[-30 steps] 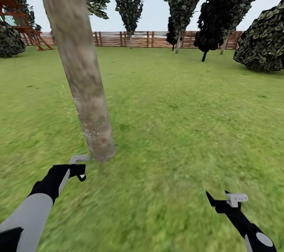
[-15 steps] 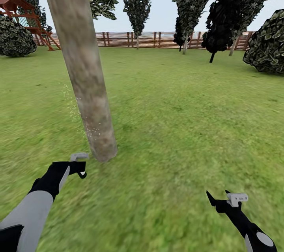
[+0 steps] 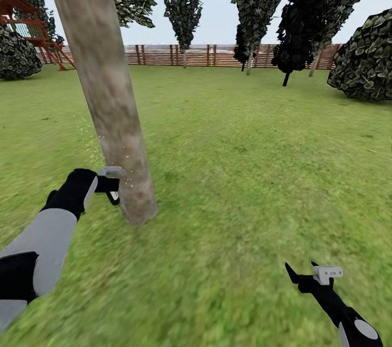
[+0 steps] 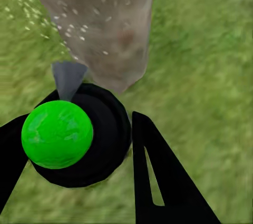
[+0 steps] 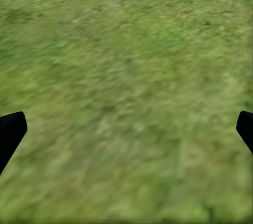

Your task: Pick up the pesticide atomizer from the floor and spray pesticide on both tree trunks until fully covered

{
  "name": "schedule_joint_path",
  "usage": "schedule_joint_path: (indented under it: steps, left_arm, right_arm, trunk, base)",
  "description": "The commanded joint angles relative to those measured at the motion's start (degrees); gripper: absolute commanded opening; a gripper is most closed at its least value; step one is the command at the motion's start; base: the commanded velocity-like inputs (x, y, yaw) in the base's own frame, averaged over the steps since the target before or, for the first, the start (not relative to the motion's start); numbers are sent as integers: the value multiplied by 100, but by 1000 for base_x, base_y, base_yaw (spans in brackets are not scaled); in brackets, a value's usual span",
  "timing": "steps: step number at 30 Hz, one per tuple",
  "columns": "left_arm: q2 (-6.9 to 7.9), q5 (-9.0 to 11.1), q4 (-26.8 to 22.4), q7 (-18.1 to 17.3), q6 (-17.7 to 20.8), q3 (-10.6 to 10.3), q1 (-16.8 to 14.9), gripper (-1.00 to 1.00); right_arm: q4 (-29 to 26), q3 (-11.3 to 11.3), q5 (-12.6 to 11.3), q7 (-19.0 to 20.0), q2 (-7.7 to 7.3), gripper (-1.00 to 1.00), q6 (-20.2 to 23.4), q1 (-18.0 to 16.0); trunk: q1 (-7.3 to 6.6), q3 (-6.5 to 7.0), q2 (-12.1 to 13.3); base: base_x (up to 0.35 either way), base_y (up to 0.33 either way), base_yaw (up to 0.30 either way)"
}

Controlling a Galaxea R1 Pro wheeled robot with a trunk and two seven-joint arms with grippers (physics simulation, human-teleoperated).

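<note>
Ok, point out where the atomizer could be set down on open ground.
The grass between the tree trunk and the right gripper is open, as is the lawn running back to the fence. It is crowded at the trunk's base, where the left gripper holds the atomizer.

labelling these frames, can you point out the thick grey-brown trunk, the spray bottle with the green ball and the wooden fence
thick grey-brown mottled tree trunk (image 3: 111, 118): head view, middle of the leaning column.
black spray bottle with green ball (image 4: 57, 134): left wrist view, on the green ball.
brown slatted wooden fence (image 3: 212, 56): head view, middle stretch of slats.
</note>
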Motion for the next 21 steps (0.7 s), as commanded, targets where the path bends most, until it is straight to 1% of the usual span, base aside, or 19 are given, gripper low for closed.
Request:
schedule_joint_path:
  steps: [1,3,5,6,7,8,9,10,11,13,15,16,17,20,21]
  left_arm:
    - [115,-42,40,-54,42,22,-172,-100]
    - [303,-42,54,-55,51,26,-266,-100]
    - [452,-34,62,-55,53,21,-286,-100]
    - [509,-30,64,-55,50,16,-271,-100]
    - [510,-32,65,-55,48,10,-254,-100]
    - [502,-29,65,-55,47,16,-242,-100]
    - [462,-24,66,-55,46,-7,-232,-100]
    - [366,-23,66,-55,46,-81,-229,-100]
    - [194,-24,66,-50,53,-217,-262,-100]
    - [43,-19,28,-46,169,-289,-333,-100]
    - [12,-14,-1,-41,446,-308,-488,-100]
    - [27,-15,-13,-44,744,-316,-714,-100]
    - [47,-17,-18,-45,888,-320,-877,-100]
    - [80,-38,-21,-53,1124,-324,-1403,-100]
    - [79,-25,-22,-53,1325,-328,-1570,-100]
  right_arm:
    - [1,-29,61,26,4,100,-39,-7]
    - [1,-30,61,26,0,100,-39,-7]
    - [1,-31,61,26,-1,100,-39,-7]
    - [1,-32,61,26,-3,100,-39,-7]
    - [1,-32,61,26,-4,100,-39,-7]
    - [1,-32,61,26,-4,100,-39,-7]
    - [1,-32,61,26,-4,100,-39,-7]
    - [1,-32,61,26,-4,100,-39,-7]
    - [1,-32,61,26,-4,100,-39,-7]
    - [1,-32,61,26,-4,100,-39,-7]
    - [1,-32,61,26,-4,100,-39,-7]
    - [1,-32,61,26,-4,100,-39,-7]
    - [1,-30,61,26,-4,100,-39,-7]
    - [1,-31,61,26,-4,100,-39,-7]
    - [1,-32,61,26,-4,100,-39,-7]
  trunk:
    - [-1,-6,-2]
    - [-1,-5,-2]
    - [-1,-5,-2]
    - [-1,-5,-2]
    - [-1,-5,-2]
    - [-1,-5,-2]
    - [-1,-5,-2]
    - [-1,-5,-2]
    - [-1,-5,-2]
    - [-1,-5,-2]
    - [-1,-5,-2]
    - [-1,-5,-2]
    - [-1,-5,-2]
    - [-1,-5,-2]
    - [-1,-5,-2]
  base:
    - [0,0,-4]
    - [0,0,-2]
    - [0,0,0]
    - [0,0,0]
    - [0,0,0]
    - [0,0,0]
    - [0,0,0]
    - [0,0,0]
    - [0,0,0]
    - [0,0,0]
    - [0,0,0]
    - [0,0,0]
    - [0,0,0]
    - [0,0,0]
    - [0,0,0]
